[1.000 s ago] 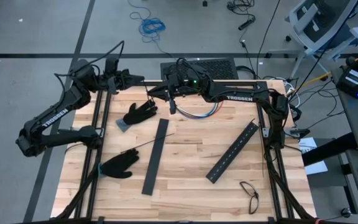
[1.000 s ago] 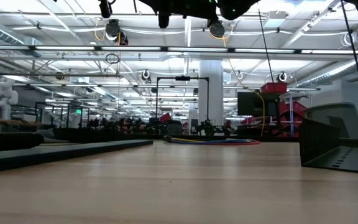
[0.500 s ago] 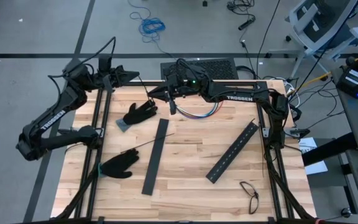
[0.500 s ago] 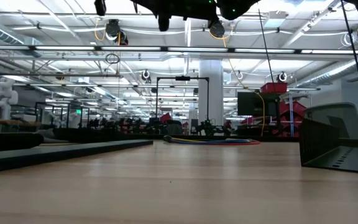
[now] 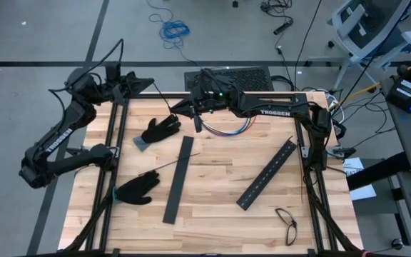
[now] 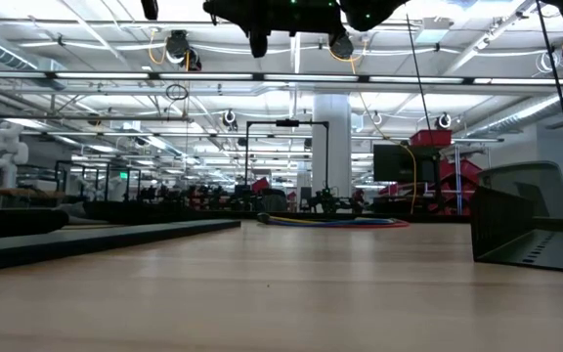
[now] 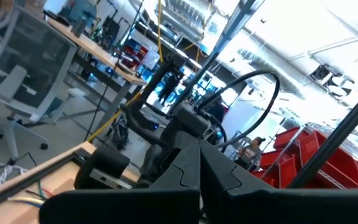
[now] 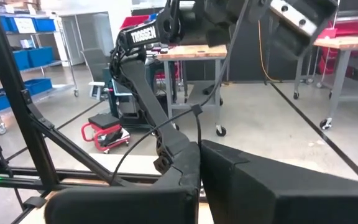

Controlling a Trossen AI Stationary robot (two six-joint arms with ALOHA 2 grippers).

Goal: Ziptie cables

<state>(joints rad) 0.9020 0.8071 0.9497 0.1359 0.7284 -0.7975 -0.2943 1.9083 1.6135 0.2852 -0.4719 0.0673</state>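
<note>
Two dark arms hang above a wooden counter [image 5: 212,193] with a thin dark ziptie stretched between their claws. In the high view the right claw [image 5: 180,107] is stretched to the upper centre of the frame, just left of the cables [image 5: 228,130], a loose curl of red, blue and white wire lying flat near the counter's far edge. Its own wrist view shows its two fingers pressed together on one end of the ziptie, aimed out toward the room instead of down at the wires. The left claw [image 5: 143,83] sits at the upper left, over the counter's far-left corner and well apart from the wires; its fingers are likewise closed on the ziptie's other end.

Another ziptie [image 5: 168,165], a thin dark strip, lies slanted at centre left, crossing the nearer slotted bar [image 5: 178,178] with its end beside the lower glove [image 5: 134,190]. A second glove [image 5: 159,131] rests above it, a second bar [image 5: 267,173] lies diagonally at right, and a pair of glasses [image 5: 287,222] sits at lower right. The arms already hold a ziptie between them, and the left is pulling it.
</note>
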